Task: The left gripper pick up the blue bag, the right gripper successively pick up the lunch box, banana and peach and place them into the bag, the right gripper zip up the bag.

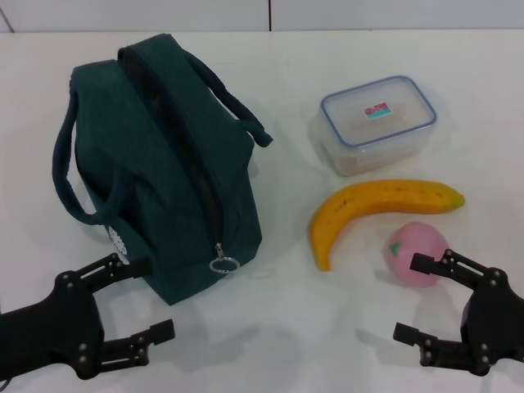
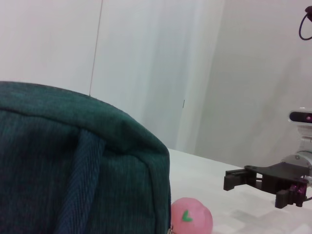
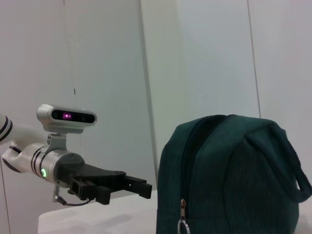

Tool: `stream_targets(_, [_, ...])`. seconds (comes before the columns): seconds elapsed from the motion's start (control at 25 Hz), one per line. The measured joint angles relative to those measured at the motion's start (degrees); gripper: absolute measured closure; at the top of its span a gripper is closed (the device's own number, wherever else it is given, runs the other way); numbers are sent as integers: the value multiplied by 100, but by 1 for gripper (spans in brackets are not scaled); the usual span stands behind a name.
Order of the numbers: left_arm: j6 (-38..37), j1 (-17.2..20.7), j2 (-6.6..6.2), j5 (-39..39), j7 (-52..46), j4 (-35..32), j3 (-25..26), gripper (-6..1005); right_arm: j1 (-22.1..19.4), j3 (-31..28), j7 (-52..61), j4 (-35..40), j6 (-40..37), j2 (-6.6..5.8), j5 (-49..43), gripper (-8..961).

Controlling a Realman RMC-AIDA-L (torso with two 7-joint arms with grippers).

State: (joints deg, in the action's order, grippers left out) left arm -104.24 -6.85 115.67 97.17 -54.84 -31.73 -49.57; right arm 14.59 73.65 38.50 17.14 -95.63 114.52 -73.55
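The blue bag (image 1: 164,172) is a dark teal fabric bag that lies unzipped on the white table at the left, its ring pull (image 1: 223,264) at the near end. It also shows in the left wrist view (image 2: 73,165) and the right wrist view (image 3: 229,175). The lunch box (image 1: 377,123) stands at the back right. The banana (image 1: 377,209) lies in front of it. The pink peach (image 1: 417,252) lies near the banana's right end and also shows in the left wrist view (image 2: 191,217). My left gripper (image 1: 151,297) is open, just in front of the bag. My right gripper (image 1: 409,299) is open, just in front of the peach.
The white table (image 1: 278,327) runs to a pale wall at the back. In the left wrist view the right gripper (image 2: 263,180) shows farther off. In the right wrist view the left gripper (image 3: 131,187) with its wrist camera shows beside the bag.
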Motion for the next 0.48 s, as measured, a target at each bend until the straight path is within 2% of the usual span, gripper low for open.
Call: stream_targets(0.48, [-9,0,-2,-57,-86,0,5,120,-7,0,7,0,-24,0,17,68])
